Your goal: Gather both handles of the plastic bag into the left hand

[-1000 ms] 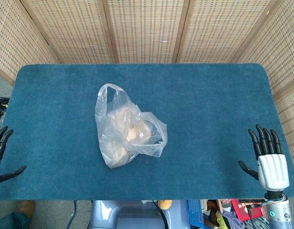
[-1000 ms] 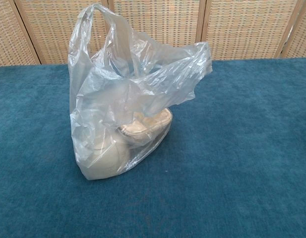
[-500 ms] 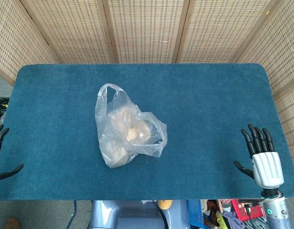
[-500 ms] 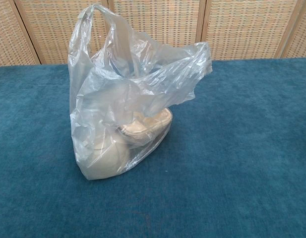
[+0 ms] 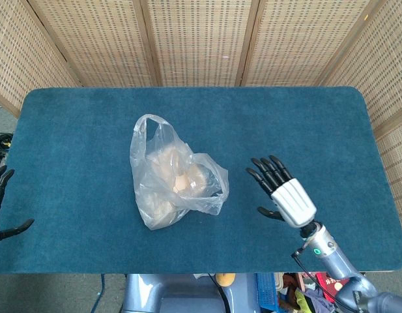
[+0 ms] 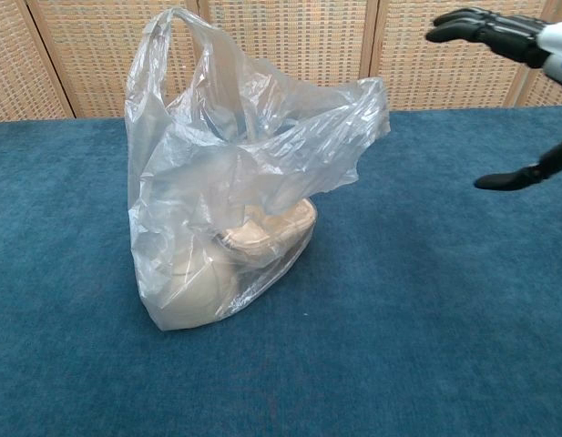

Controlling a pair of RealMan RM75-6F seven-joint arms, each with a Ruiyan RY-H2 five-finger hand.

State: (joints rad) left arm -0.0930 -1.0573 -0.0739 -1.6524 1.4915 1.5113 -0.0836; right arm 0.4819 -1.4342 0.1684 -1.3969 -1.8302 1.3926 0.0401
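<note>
Status: task not begun as far as contact goes; neither handle of the plastic bag is held by anything. Bag sits on the blue table, left of centre in head view, slumped, w/ pale rounded contents visible through the film (can't tell what they are). One handle loop stands upright at the bag's far-left top; the other handle is flopped over toward the right, crumpled, its opening hard to make out. Left to do, in my judgement: bring the left hand in, take one loop, get the second loop alongside it, close the left hand on both, i.e. practically everything. Left hand: only partly in frame at the left table edge in head view, well apart from the bag, fingers apart w/ thumb sticking out, holding nothing; not seen in chest view. Right hand: over the table to the right of the bag, near but not touching, palm down, fingers extended and spread toward the bag, thumb out to the side, empty. Chest view shows its fingertips at about the height of the bag's top, clear of the film. Judgement: right hand looks placed to help w/ the flopped handle.
</note>
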